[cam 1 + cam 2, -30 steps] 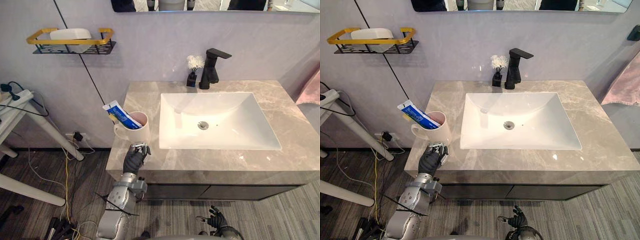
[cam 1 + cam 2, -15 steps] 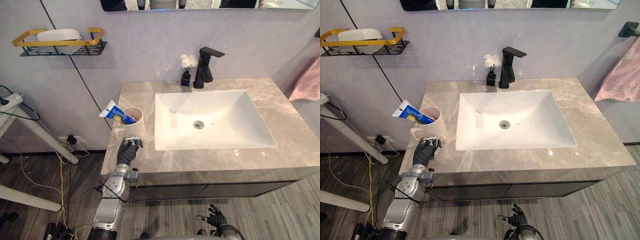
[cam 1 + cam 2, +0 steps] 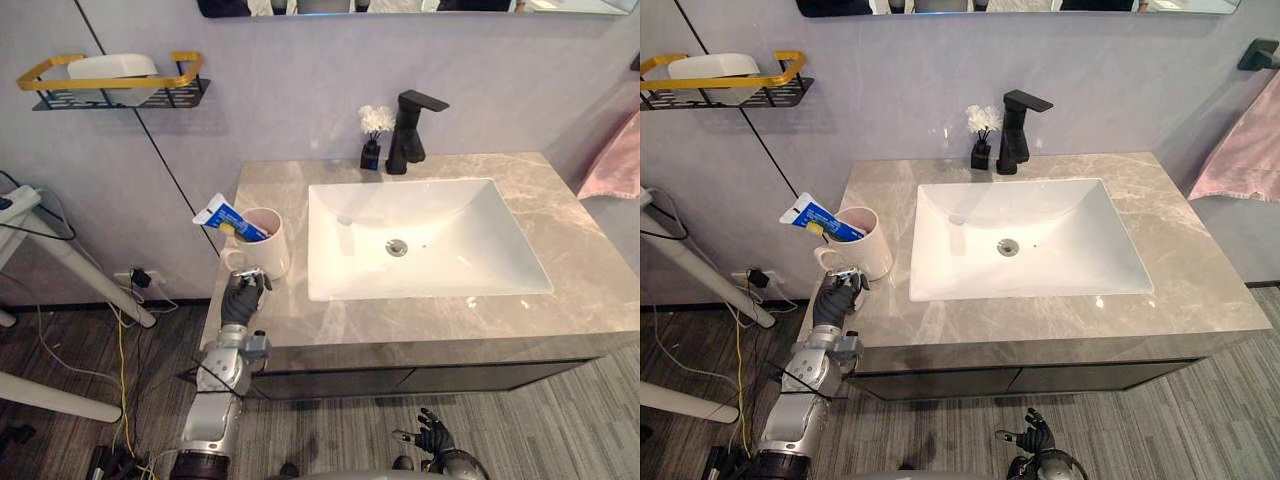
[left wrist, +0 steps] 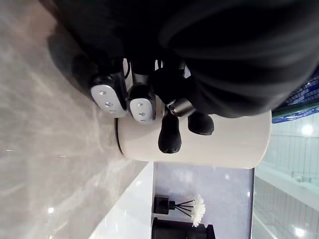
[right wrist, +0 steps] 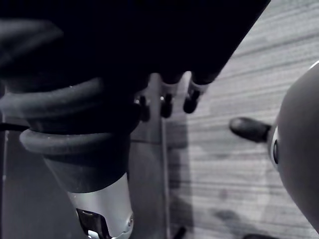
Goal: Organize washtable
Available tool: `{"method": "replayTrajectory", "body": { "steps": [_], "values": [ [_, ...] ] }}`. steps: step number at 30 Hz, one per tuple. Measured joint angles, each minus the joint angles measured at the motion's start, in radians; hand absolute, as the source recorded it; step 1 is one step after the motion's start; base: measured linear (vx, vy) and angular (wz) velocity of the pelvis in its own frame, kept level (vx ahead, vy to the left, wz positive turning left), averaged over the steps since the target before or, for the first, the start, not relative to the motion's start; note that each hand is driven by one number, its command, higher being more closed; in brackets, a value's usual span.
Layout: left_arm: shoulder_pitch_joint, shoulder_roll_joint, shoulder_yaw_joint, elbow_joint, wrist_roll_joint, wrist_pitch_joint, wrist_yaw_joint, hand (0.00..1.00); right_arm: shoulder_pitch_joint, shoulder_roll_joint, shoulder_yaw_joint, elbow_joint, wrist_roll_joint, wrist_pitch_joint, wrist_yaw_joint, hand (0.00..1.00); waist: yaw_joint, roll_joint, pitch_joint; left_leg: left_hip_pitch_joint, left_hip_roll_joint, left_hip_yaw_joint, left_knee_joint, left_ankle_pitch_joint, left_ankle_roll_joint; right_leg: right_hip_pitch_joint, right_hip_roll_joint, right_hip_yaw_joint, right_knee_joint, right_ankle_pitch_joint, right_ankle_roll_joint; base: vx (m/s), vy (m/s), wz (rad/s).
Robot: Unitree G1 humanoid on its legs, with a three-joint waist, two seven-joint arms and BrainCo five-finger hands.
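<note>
One white cup [image 3: 264, 243] stands on the counter [image 3: 450, 320] just left of the sink [image 3: 470, 250]. A blue toothpaste tube [image 3: 224, 217] leans out of it, away from the sink. The left hand [image 3: 240, 298] rests on the counter in front of the cup, its fingers [image 4: 107, 94] curled with the tips against the cup's lower wall, gripping nothing. The right hand [image 3: 431, 437] hangs below the sink's front, fingers loosely spread. Behind the sink stand a black tap [image 3: 410, 132] and a small flower bottle [image 3: 372, 140].
</note>
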Motion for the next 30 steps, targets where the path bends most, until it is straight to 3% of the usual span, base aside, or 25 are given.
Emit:
{"method": "replayTrajectory", "body": {
  "steps": [13,15,20,27,30],
  "values": [
    [-0.051,0.022,-0.002,0.023,0.0,-0.014,0.002,1.0,-0.002,-0.009,-0.008,0.003,0.0,-0.002,-0.001,0.0,-0.004,-0.005,0.02,-0.004,-0.001,0.001,0.0,0.0,0.0,-0.006,0.0,0.003,0.0,0.0,0.0,0.0,-0.002,-0.01],
    [-0.109,0.054,0.014,0.079,0.04,-0.018,0.023,1.0,0.003,-0.029,-0.009,0.014,0.0,-0.002,0.0,0.0,-0.024,0.0,0.024,-0.01,-0.001,0.006,0.0,-0.002,-0.001,-0.021,0.001,0.025,0.0,0.002,-0.001,-0.06,-0.035,-0.15],
    [-0.115,0.055,0.019,0.084,0.04,-0.018,0.024,1.0,0.003,-0.032,-0.009,0.014,0.0,-0.002,0.0,0.0,-0.026,0.002,0.027,-0.01,0.0,0.015,0.0,-0.003,-0.001,-0.023,0.002,0.029,0.0,0.002,-0.001,0.0,0.0,0.0],
    [-0.361,0.12,0.046,0.254,0.069,-0.008,0.129,1.0,-0.005,-0.039,-0.006,-0.002,0.001,-0.017,-0.001,0.0,-0.033,-0.004,0.06,-0.063,0.0,0.053,0.012,-0.001,-0.002,-0.1,0.004,0.073,0.0,0.026,-0.01,-0.03,-0.01,-0.21],
    [-0.388,0.12,0.052,0.257,0.069,-0.005,0.135,1.0,-0.006,-0.039,-0.003,-0.006,0.001,-0.026,-0.002,0.0,-0.054,0.0,0.063,-0.062,-0.001,0.057,0.007,-0.002,-0.002,-0.105,0.004,0.081,0.0,0.026,-0.01,0.04,0.003,-0.06]
  ]
}}
